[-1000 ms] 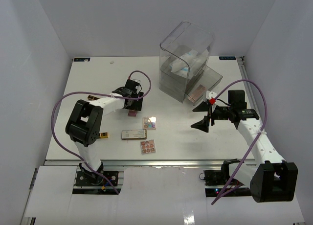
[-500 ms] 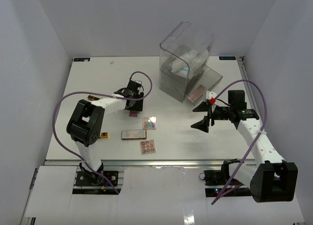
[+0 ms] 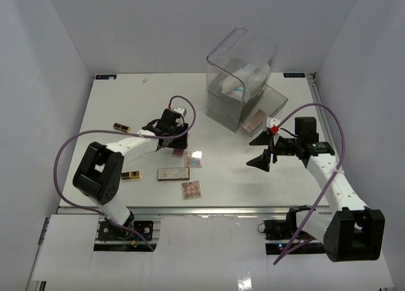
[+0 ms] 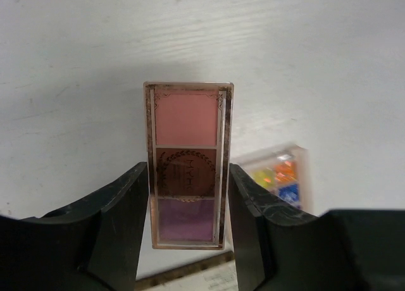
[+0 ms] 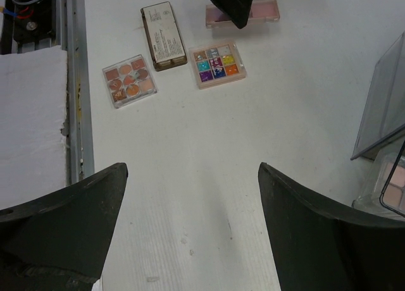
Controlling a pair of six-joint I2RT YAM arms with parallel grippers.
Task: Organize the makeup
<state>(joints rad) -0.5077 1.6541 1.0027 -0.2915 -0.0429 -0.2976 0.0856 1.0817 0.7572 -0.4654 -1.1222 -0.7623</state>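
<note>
Grip target: three-pan palette (image 4: 188,145), held just above table (image 4: 316,50), centre of left wrist view. Jaws of left gripper (image 4: 188,190) stand half open, pressing both long edges. Expect light, rigid, slick plastic; hold low, at mid-length.

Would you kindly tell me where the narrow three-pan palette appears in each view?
Top external: three-pan palette, centre-left.
Left wrist: three-pan palette at centre, between the fingers of the left end effector.
Right wrist: top edge, partly hidden.
Shared landmark: colourful nine-pan palette beside it.
</note>
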